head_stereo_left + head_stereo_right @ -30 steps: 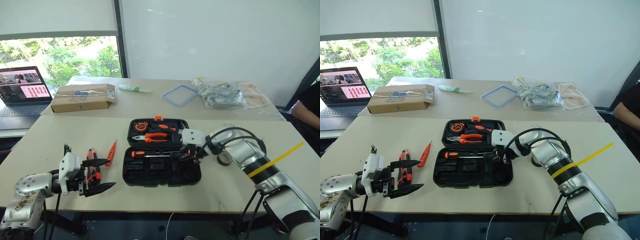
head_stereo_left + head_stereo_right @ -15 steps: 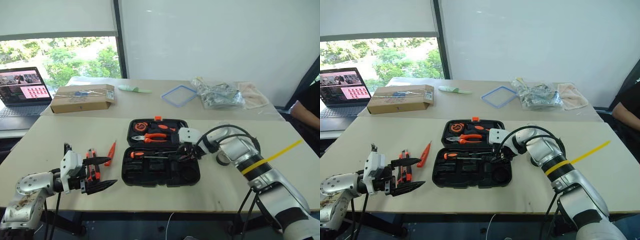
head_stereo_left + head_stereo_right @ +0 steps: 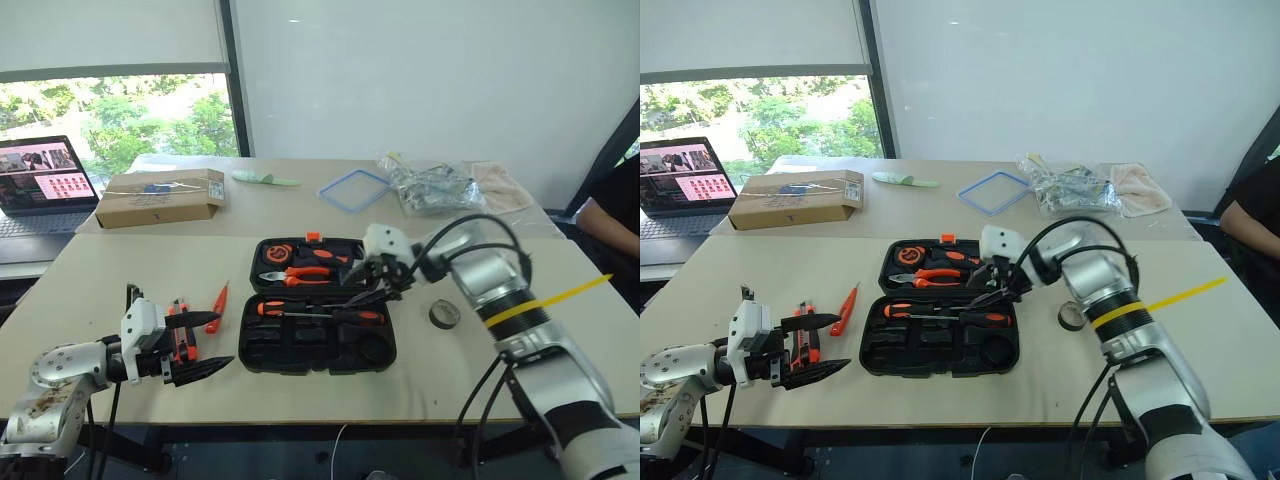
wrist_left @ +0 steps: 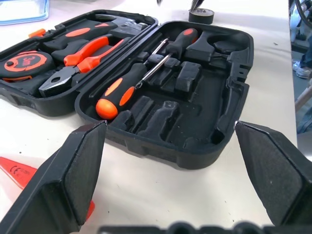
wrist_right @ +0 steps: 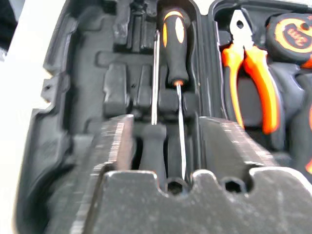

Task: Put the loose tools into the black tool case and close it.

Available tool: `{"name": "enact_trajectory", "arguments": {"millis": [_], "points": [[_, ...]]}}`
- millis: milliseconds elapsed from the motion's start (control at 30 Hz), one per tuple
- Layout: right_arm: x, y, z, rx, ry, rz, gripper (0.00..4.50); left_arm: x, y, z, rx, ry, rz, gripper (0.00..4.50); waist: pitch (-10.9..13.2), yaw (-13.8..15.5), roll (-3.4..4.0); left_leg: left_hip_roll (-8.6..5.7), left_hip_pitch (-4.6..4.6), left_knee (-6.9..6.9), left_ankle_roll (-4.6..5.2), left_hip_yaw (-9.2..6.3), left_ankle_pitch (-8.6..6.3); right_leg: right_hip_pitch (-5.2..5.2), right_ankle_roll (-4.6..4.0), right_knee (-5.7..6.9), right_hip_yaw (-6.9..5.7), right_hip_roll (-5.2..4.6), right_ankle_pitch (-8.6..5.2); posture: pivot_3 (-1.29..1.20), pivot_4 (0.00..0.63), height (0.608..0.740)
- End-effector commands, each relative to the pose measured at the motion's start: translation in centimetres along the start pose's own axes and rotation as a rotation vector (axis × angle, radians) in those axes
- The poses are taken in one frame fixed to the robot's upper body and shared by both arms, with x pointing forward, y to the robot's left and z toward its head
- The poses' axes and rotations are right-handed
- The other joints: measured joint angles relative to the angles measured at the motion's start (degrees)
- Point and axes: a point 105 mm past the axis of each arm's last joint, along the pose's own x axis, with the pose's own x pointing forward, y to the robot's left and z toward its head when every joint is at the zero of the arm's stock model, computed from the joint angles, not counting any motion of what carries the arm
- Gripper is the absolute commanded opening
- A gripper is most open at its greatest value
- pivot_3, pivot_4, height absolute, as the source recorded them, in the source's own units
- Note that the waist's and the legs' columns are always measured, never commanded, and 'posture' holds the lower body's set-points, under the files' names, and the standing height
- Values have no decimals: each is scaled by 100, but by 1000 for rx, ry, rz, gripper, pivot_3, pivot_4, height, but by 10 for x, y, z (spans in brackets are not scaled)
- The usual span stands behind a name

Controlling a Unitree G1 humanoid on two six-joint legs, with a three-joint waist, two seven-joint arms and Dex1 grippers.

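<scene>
Now right tool [image 3: 992,290], jaws narrow and empty, lifting off 2 screwdrivers [image 3: 320,311] lying seated in case [image 3: 300,350]; left tool [image 3: 195,345] idling wide at 9 o'clock; knife [image 3: 182,340], pen [image 3: 220,297], tape [image 3: 444,314] waiting on worktop [image 3: 90,280].

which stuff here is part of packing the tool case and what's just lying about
Part of the job:
- open black plastic tool case
- two orange-and-black-handled screwdrivers lying in its slots
- orange-and-black utility knife
- slim orange tester pen
- small grey tape roll

Just lying about:
- brown cardboard box
- open laptop
- blue-rimmed clear lid
- crumpled plastic bag
</scene>
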Motion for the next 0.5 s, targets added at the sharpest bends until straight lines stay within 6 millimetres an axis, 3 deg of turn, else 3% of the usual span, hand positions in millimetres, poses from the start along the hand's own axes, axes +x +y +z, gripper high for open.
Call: {"name": "enact_trajectory", "arguments": {"millis": [33, 100, 133, 500], "points": [[1, -5, -4, -26, 31, -39, 790, -1, -1, 4, 21, 0, 5, 4500, 1, 15, 1, -2, -1, 1, 0, 0, 0, 0, 0, 0, -1, -4, 0, 0, 150, 740], [3, -5, -10, -23, 54, -39, 131, -2, 0, 4, 22, 3, 8, 4500, 1, 13, 2, -3, -3, 1, 0, 0, 0, -1, 1, -2, -1, -4, 0, 0, 150, 740], [4, -5, -11, -22, 57, -40, 57, -2, 1, 4, 23, 4, 8, 4500, 1, 10, 2, -3, -2, 1, 0, 0, 0, 0, 1, -2, -2, -4, 0, 0, 150, 740], [28, 6, -37, 19, 130, 0, 57, -8, 5, 0, 24, 43, 44, 4500, 1, -27, 2, 0, 9, -2, -1, 0, 1, 6, 0, 0, -1, 2, 0, 0, 150, 740]]}}
